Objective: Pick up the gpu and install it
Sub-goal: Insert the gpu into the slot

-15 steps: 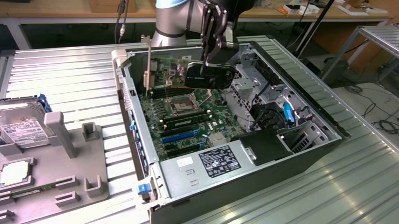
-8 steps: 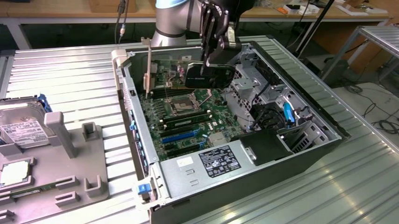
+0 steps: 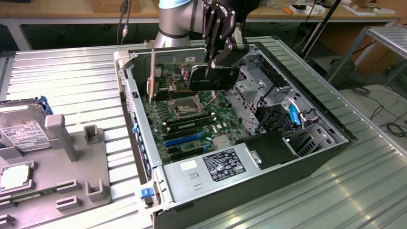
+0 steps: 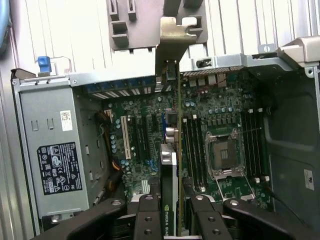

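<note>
1. Nearest the wrist camera, the gripper (image 4: 170, 212) has its black fingers (image 4: 147, 215) pinched onto the gpu (image 4: 178, 150), one on each face of the card.
2. In the exterior view the gpu (image 3: 207, 76) hangs on edge inside the open computer case (image 3: 137, 112), above the motherboard (image 3: 210, 121). It is roughly over the CPU socket (image 3: 188, 108) and does not look seated in any slot.
3. Its long axis runs across the case, level with the board. The silver end bracket (image 4: 172, 37) points away from the gripper, toward the case's slotted rear wall on the exterior view's left.
4. Risk: the bracket sits just beside the rear wall's rim, so it could catch there on a straight descent and twist the card in the grip.
5. Risk: the card appears nearer the socket and memory slots (image 4: 195, 150) than the blue expansion slots (image 3: 181, 140). Lowered off-line, its connector edge could strike those parts instead.
6. Risk: the grip is nearer the end away from the bracket, so the bracket end may sag.
</note>
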Tool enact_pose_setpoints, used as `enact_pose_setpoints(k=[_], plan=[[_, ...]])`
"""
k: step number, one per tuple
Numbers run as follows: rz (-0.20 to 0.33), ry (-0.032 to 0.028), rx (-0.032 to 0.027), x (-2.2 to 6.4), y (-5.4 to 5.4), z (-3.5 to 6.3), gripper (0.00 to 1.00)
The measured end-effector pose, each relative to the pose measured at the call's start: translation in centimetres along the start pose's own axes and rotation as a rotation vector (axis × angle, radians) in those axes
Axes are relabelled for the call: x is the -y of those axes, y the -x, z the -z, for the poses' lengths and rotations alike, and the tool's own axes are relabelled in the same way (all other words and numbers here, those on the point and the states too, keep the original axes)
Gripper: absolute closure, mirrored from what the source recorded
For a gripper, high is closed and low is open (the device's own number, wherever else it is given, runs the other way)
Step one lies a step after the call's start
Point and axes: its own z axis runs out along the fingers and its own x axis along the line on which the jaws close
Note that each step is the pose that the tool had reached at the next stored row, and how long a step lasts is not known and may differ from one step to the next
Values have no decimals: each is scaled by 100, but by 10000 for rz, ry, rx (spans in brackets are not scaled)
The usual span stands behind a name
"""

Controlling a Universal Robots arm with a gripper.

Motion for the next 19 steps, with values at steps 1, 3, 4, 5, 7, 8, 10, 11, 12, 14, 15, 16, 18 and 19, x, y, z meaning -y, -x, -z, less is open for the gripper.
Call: enact_pose_setpoints(k=[1,3,4,5,7,8,10,11,12,14,15,16,18,19], plan=[[115,4,-5,1,0,0,73],[452,15,-19,2,0,0,73],[612,20,-26,3,0,0,73],[738,24,-31,4,0,0,73],[912,30,-39,5,1,0,73],[987,33,-42,5,1,0,73],[1192,39,-51,7,1,1,73],[1316,43,-56,8,1,0,73],[1468,48,-62,11,1,1,73],[1549,51,-66,12,1,1,73],[1549,51,-66,12,1,0,73],[1550,51,-66,12,1,1,73],[1549,51,-66,12,1,1,73],[1550,51,-66,12,1,0,73]])
